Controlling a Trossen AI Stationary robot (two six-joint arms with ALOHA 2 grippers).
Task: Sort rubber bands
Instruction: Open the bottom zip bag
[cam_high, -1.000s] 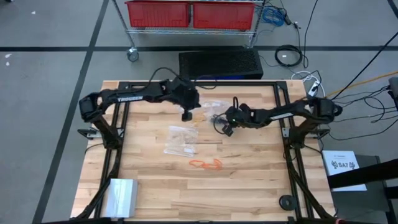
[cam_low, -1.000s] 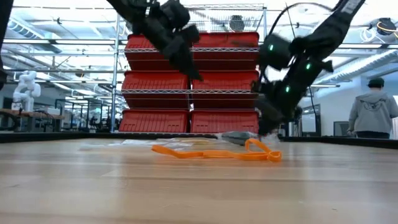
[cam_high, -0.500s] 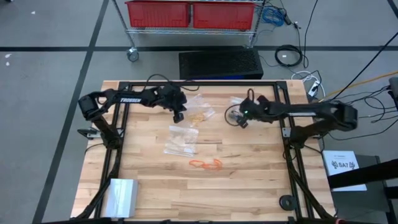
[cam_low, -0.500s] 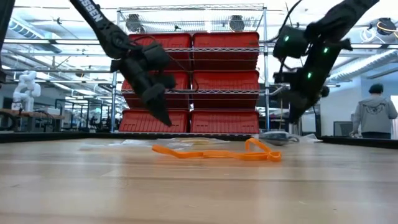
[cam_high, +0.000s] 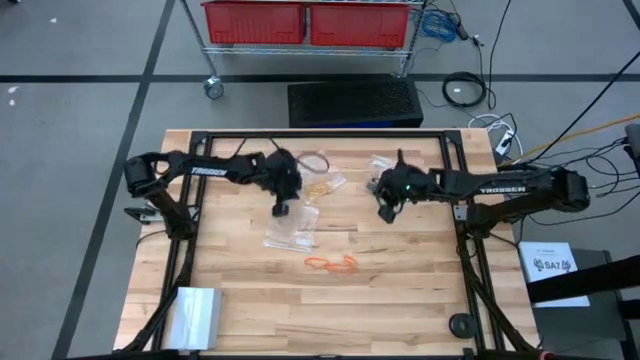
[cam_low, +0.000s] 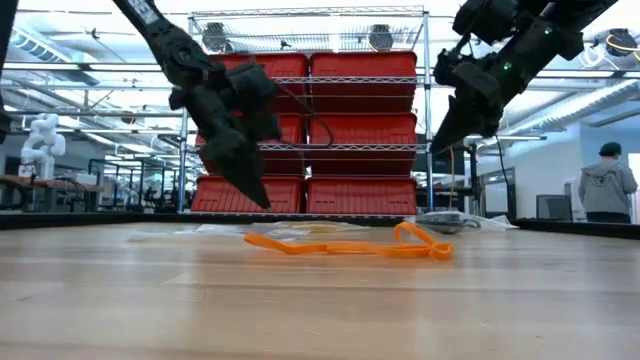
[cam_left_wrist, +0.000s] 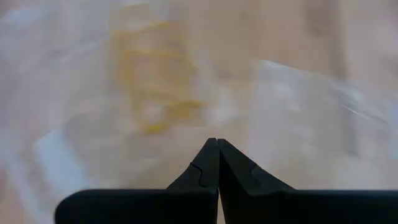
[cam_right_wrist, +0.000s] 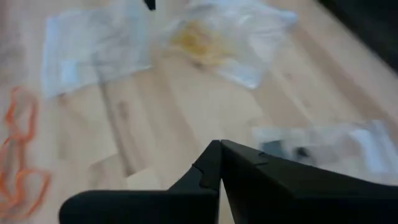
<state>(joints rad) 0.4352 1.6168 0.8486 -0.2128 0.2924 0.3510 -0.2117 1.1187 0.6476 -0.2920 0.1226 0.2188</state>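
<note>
Several orange rubber bands (cam_high: 332, 263) lie tangled on the wooden table, near its middle (cam_low: 350, 243). Yellowish rubber bands sit in a clear bag (cam_high: 320, 181) at the far side, black ones in another clear bag (cam_high: 385, 164). My left gripper (cam_high: 281, 209) is shut and empty, slanting down just above a third clear bag (cam_high: 292, 228); its shut tips show in the left wrist view (cam_left_wrist: 217, 142). My right gripper (cam_high: 386, 213) is shut and empty too, higher above the table (cam_low: 436, 150), right of the orange bands (cam_right_wrist: 18, 155).
A white box stands at the table's near left corner. A black metal frame (cam_high: 300, 133) edges the table. Bare wood stretches along the near half. Beyond the far edge stand a rack with red bins (cam_low: 310, 130) and a person (cam_low: 603, 185).
My left gripper has come down and toward the near-left, from above the bag of yellowish bands to just over the third clear bag. My right gripper has risen off the table and drawn back toward the right edge. The orange bands have stayed put.
</note>
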